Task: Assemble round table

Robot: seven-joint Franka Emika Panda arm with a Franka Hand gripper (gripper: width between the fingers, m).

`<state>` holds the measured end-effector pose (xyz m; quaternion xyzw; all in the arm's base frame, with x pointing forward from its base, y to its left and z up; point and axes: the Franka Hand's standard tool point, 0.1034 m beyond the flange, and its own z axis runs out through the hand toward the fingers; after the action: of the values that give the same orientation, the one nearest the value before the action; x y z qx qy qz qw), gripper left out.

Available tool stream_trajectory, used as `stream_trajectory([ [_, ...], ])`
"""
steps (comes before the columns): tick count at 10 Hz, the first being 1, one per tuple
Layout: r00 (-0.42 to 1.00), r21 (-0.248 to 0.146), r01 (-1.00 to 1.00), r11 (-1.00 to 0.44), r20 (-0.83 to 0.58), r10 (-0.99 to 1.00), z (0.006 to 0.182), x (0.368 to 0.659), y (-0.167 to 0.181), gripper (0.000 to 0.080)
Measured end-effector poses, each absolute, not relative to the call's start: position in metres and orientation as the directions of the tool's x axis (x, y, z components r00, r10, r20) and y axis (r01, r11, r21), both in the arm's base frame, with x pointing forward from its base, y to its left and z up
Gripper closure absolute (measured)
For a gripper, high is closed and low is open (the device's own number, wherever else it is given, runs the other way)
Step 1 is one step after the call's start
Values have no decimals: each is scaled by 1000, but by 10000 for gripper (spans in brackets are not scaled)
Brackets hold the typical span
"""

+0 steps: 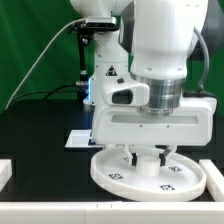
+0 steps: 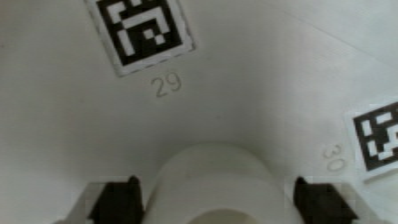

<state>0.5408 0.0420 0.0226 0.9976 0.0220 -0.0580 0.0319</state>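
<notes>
Pincer (image 1: 147, 165) is clamped tight on the short thick white plastic cylindrical leg (image 2: 214, 170), which sits directly under it on the wide rimmed white round disc (image 1: 188, 178) with square tags, black desk (image 1: 40, 150) around, marker board (image 1: 78, 140) just behind.

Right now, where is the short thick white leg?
The leg stands low in the exterior view's middle, centred on the wide white disc, between the gripper's fingers.
</notes>
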Motion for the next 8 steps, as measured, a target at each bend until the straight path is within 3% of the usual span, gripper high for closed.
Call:
stream_trajectory([
  [2, 994, 68, 43, -997, -107, 36, 15, 542, 41, 387],
  [7, 994, 70, 22, -997, -104, 15, 16, 544, 41, 387],
  [8, 994, 70, 22, -997, -105, 15, 15, 544, 41, 344],
])
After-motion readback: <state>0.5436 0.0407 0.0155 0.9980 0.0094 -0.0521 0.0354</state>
